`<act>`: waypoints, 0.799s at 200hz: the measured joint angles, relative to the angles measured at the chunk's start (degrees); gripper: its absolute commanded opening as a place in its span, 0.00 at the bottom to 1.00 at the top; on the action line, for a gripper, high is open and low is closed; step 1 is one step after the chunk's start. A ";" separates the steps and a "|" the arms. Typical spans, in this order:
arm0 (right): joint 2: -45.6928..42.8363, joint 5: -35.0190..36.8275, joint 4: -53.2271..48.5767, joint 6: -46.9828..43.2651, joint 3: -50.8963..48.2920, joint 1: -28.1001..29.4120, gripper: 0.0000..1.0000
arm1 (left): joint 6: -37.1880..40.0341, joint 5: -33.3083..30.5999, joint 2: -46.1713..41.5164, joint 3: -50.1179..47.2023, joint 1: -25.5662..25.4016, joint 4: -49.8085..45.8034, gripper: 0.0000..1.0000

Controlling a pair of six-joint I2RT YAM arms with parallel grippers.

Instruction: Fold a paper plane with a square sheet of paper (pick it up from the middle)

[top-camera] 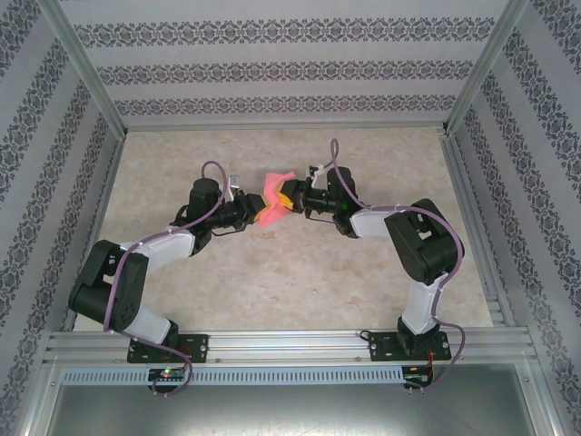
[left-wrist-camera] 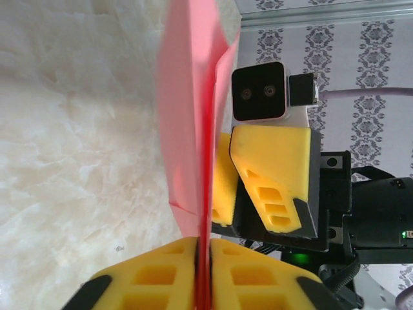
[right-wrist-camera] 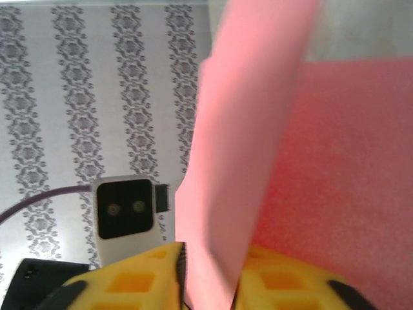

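Overhead, we see the left gripper point(top-camera: 258, 212) and the right gripper point(top-camera: 289, 194) meeting nose to nose above the middle of the table point(top-camera: 272, 291). The square sheet of paper point(top-camera: 270, 215) is folded and lifted between them, equally near both, its long axis running near to far. From the left wrist, our fingers point(left-wrist-camera: 161, 271) are pinched tight on the sheet's edge, and it points straight away from them. From the right wrist, it passes between narrowly parted jaws; we cannot tell whether they grip.
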 measured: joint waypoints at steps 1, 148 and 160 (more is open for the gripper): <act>-0.04 0.00 -0.24 -0.11 0.00 0.00 0.37 | 0.07 -0.07 0.00 0.02 0.00 -0.13 0.10; -25.79 32.98 -49.79 -33.75 -1.42 -2.75 0.79 | 39.74 -53.77 3.48 38.66 -6.54 -80.76 0.13; -25.79 33.75 -50.64 -33.83 -1.66 -2.82 0.79 | 39.98 -59.49 6.69 40.57 -8.17 -83.97 0.14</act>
